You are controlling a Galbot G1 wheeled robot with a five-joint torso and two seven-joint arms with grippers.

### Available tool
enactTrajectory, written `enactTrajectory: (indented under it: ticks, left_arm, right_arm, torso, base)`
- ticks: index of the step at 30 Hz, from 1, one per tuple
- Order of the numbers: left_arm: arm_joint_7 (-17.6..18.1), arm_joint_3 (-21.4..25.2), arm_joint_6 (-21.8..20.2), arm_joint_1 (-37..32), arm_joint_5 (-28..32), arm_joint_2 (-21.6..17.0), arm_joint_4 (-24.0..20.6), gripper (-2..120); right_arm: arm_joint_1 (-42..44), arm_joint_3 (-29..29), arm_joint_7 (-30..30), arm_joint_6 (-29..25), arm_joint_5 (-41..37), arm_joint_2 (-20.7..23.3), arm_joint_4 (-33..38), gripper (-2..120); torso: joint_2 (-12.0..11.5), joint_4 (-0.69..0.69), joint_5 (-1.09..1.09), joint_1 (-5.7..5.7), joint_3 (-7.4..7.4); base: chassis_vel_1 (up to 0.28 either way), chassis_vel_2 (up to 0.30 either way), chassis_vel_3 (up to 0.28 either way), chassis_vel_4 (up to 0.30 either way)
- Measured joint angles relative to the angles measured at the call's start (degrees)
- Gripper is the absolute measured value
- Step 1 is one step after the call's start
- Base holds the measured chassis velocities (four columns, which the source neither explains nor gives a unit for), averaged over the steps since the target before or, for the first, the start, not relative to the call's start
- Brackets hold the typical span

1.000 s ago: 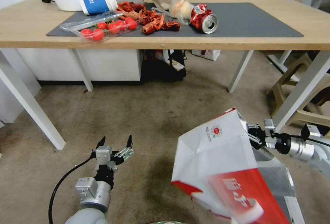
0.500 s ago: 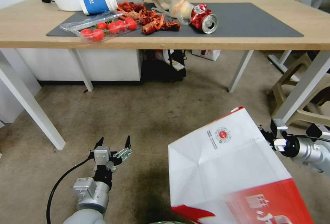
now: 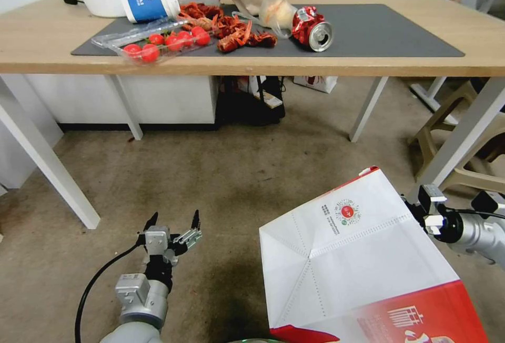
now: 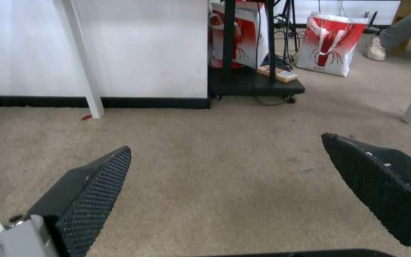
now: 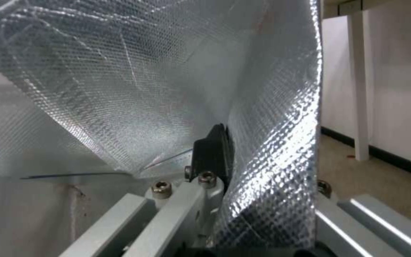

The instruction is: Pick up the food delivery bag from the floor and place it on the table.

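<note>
Right gripper [image 3: 421,211] clamped food delivery bag [image 3: 357,259], lower right, tilted above floor [image 3: 210,174]; left gripper [image 3: 173,223] spread, lower left.

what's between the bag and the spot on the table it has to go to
The right hand holds the food delivery bag low, below the table. The table's front edge lies between them. The mat's left half holds a tomato tray and crayfish; its right half holds a can.
</note>
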State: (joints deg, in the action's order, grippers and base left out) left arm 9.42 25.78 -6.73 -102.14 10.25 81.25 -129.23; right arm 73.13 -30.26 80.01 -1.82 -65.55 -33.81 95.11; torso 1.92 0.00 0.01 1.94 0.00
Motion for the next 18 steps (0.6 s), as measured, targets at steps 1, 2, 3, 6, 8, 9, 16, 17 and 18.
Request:
enactTrajectory:
  ticks: [1, 2, 3, 6, 8, 9, 16, 17, 18]
  left_arm:
    - [0.0, 0.0, 0.0, 0.0, 0.0, 0.0, 0.0, 100]
    - [0.1, 0.0, 0.0, -0.1, 0.0, 0.1, 0.0, 100]
    - [0.3, 0.0, 0.1, -0.1, 0.0, 0.2, 0.0, 100]
    - [1.2, -0.2, 0.8, -0.1, 0.1, 0.2, 0.0, 100]
    - [1.6, -0.4, 2.0, -0.1, 0.5, 0.2, 0.2, 100]
    - [1.6, -0.4, 2.0, -0.1, 0.5, 0.2, 0.2, 100]
    - [1.6, -0.4, 1.8, -0.1, 1.5, 0.0, 0.0, 100]
    - [1.6, -0.4, 1.8, -0.1, 1.6, 0.0, 0.0, 100]
    - [1.6, -0.4, 1.8, -0.1, 1.6, 0.0, 0.0, 100]
  right_arm:
    - [0.0, 0.0, 0.0, 0.0, 0.0, 0.0, 0.0, 0]
    - [0.0, 0.0, 0.1, -0.1, 0.1, -0.1, 0.0, 0]
    - [0.0, 0.0, 0.2, -0.1, 0.1, -0.2, 0.1, 0]
    - [0.0, -0.1, 0.3, -0.2, 0.3, -0.3, 0.4, 0]
    - [0.0, -0.1, 0.4, -0.2, 0.5, -0.6, 1.1, 0]
    - [0.0, -0.1, 0.4, -0.2, 0.5, -0.6, 1.1, 0]
    - [0.6, -0.4, 0.4, -0.2, 0.7, -1.1, 2.7, 0]
    - [0.7, -0.5, 0.4, -0.2, 0.7, -1.1, 2.7, 0]
    - [0.7, -0.5, 0.4, -0.2, 0.7, -1.1, 2.7, 0]
  torso:
    - [0.0, 0.0, 0.0, 0.0, 0.0]
    - [0.0, 0.0, 0.0, 0.0, 0.0]
    - [0.0, 0.0, -0.01, 0.0, 0.0]
    - [0.0, 0.0, 0.0, 0.0, 0.0]
    - [0.0, 0.0, 0.0, 0.0, 0.01]
    - [0.0, 0.0, 0.0, 0.0, 0.01]
    - [0.5, 0.0, -0.01, 0.06, 0.33]
    - [0.5, 0.0, -0.01, 0.06, 0.37]
    - [0.5, 0.0, -0.01, 0.06, 0.37]
  base:
    - [0.0, 0.0, 0.0, 0.0]
    - [0.0, 0.0, 0.0, 0.0]
    - [0.0, 0.0, 0.0, 0.0]
    - [0.0, 0.0, 0.0, 0.0]
    - [0.0, 0.0, 0.0, 0.0]
    - [0.0, 0.0, 0.0, 0.0]
    - [0.0, 0.0, 0.0, 0.0]
    - [0.0, 0.0, 0.0, 0.0]
    - [0.0, 0.0, 0.0, 0.0]
